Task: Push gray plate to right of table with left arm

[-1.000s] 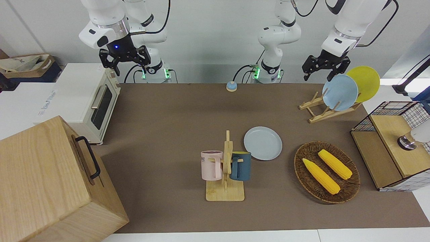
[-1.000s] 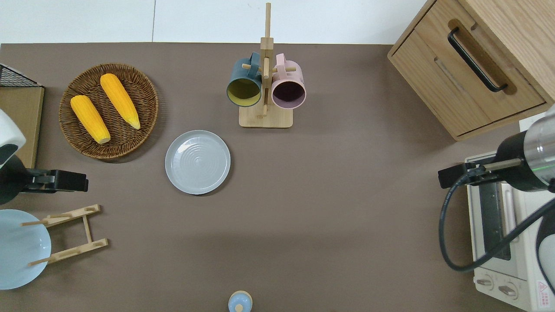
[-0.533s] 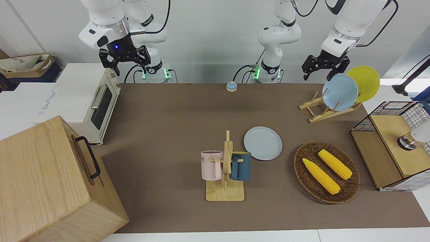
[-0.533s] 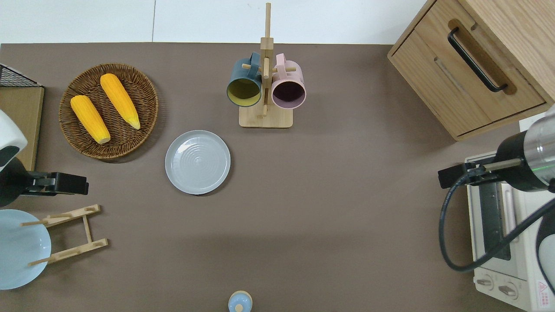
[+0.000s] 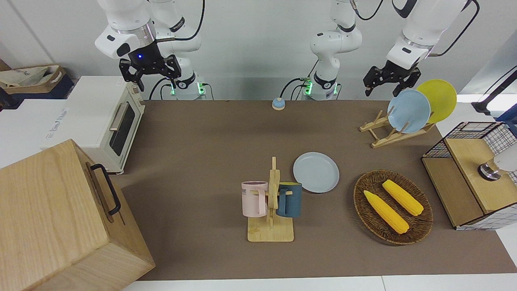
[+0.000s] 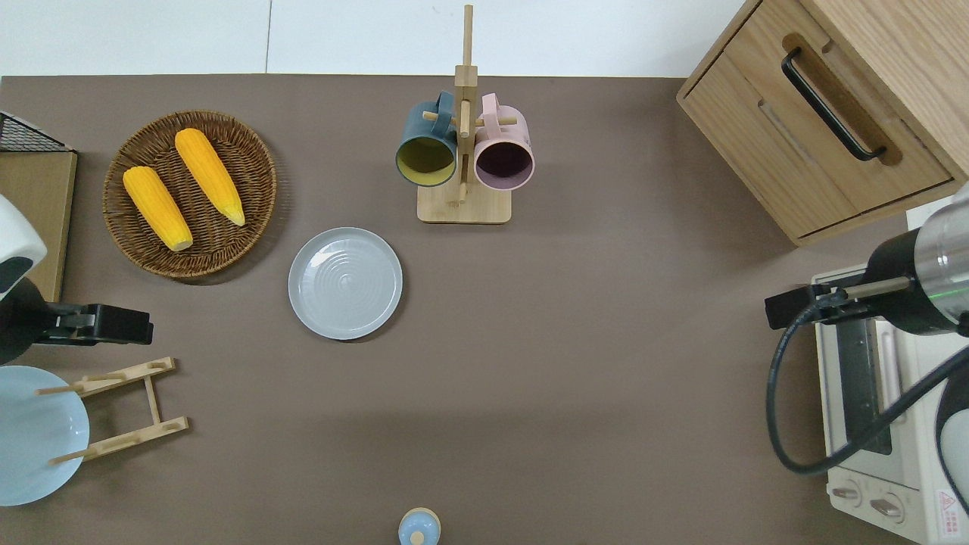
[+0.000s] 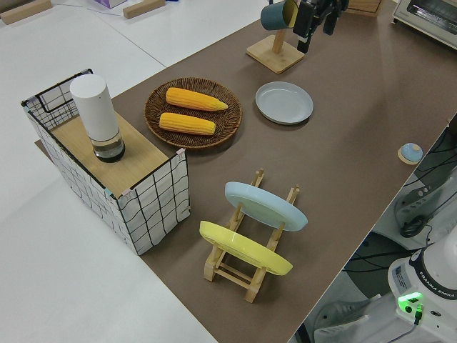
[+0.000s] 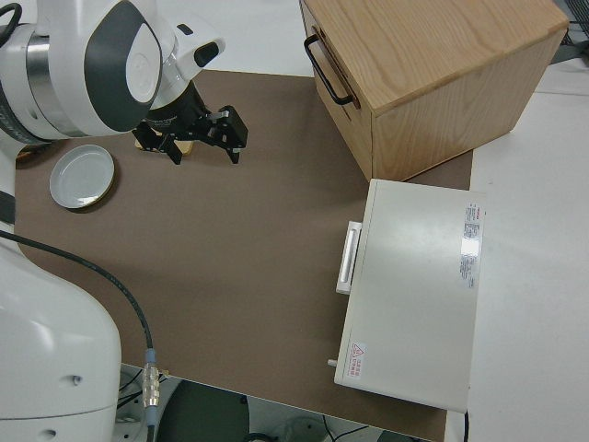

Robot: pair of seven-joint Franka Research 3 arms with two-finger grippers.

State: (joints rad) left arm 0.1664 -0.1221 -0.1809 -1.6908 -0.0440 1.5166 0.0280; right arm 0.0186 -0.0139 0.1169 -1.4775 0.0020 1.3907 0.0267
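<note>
Round pale gray-blue plate (image 6: 345, 283) lies flat on the long brown table (image 6: 575, 356), between the wicker basket (image 6: 257, 163) and the wooden mug tree (image 6: 462, 204); left gripper (image 5: 391, 82) hangs with fingers spread over the wooden plate rack (image 6: 121, 409), well apart from the plate; right arm parked, its gripper (image 5: 150, 69) spread too; risk (a guess): a high push rides over the shallow rim, or the plate clips the mug tree; basket holds two yellow corn cobs (image 6: 184, 187)

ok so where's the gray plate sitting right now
The round pale gray plate lies flat on the brown table, between the wicker basket of corn and the wooden mug rack, slightly nearer to the robots than both.
</note>
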